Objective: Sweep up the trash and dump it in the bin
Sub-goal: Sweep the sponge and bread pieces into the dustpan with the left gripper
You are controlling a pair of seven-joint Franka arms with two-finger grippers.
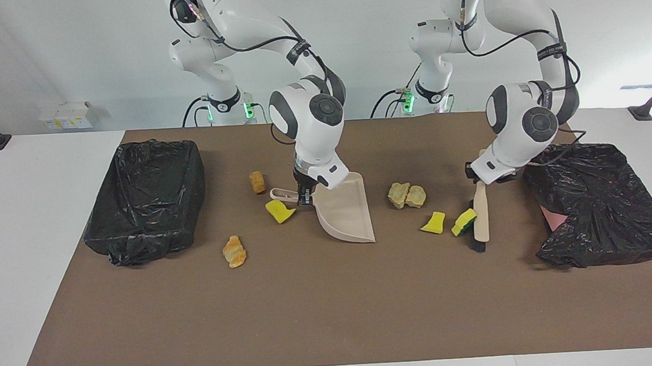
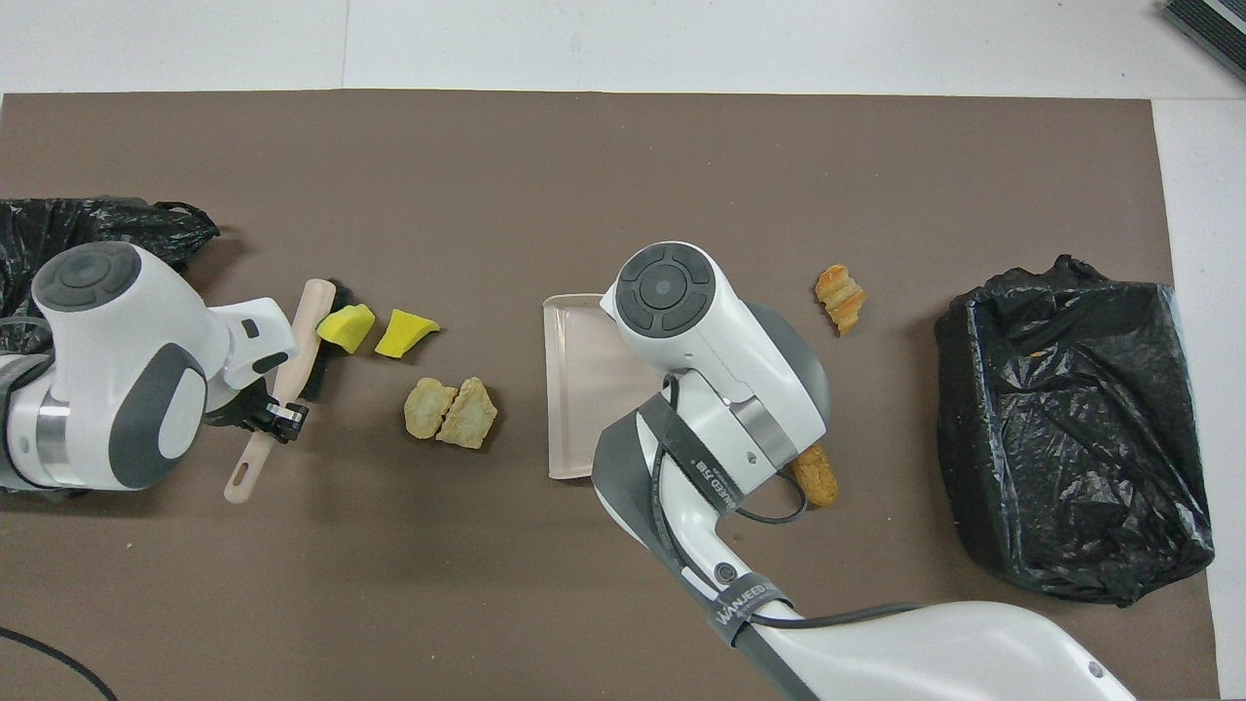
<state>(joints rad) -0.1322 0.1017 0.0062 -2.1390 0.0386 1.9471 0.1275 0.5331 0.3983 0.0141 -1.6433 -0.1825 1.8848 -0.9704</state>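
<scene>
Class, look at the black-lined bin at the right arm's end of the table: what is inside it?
Inside the bin only crumpled black liner shows; no trash is visible there. Its folds hide parts of the bottom, so small bits there cannot be ruled out.
</scene>
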